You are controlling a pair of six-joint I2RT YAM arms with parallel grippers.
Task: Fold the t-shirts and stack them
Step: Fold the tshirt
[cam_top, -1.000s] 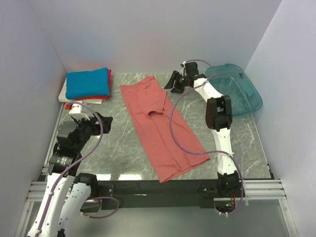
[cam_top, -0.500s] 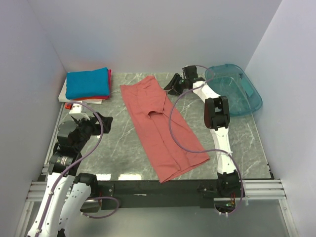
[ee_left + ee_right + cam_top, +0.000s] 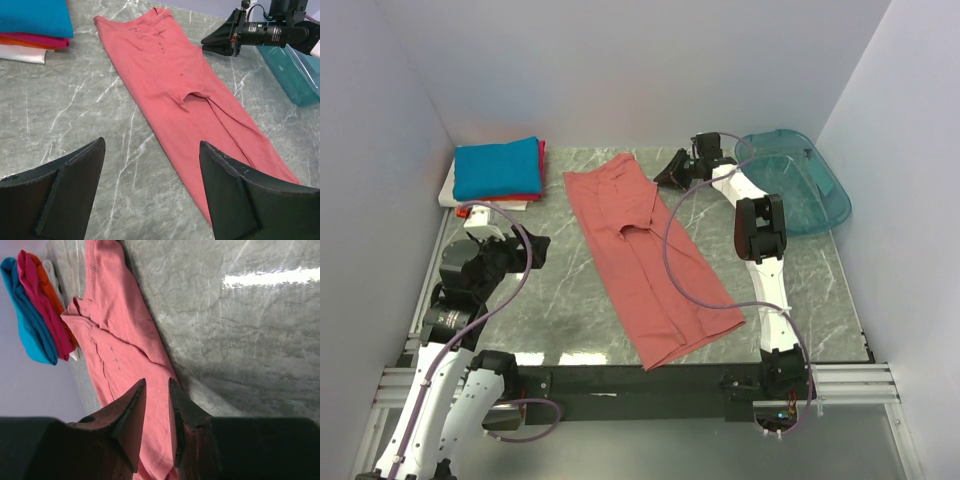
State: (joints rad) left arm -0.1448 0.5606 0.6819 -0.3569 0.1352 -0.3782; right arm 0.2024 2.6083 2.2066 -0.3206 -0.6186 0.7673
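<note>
- Salmon-pink t-shirt (image 3: 645,255) is lying flat on the marble table (image 3: 550,300). It is folded into a long strip running slantwise from its collar end at the far side to its hem at the near edge. The button placket is showing near the collar end, and one sleeve fold is crossing the middle of the strip.
- Left of the pink shirt's collar end, well apart from it, the folded shirts are sitting in one stack. The blue t-shirt (image 3: 498,168) is on top, the red t-shirt (image 3: 47,41) under it and the white t-shirt (image 3: 22,54) at the bottom.
- Right of the pink shirt's collar end, the teal bin (image 3: 810,200) is sitting apart from the cloth.
- Left gripper (image 3: 152,145) is hanging over bare table left of the pink shirt's middle. Its fingers are spread wide with nothing between them, and it is touching no cloth.
- Right gripper (image 3: 155,382) is reaching in low at the right edge of the pink shirt, just beside the collar end, tips pointing at the cloth. Only a slim gap is showing between its fingers. Cannot tell whether any fabric is caught between them.
</note>
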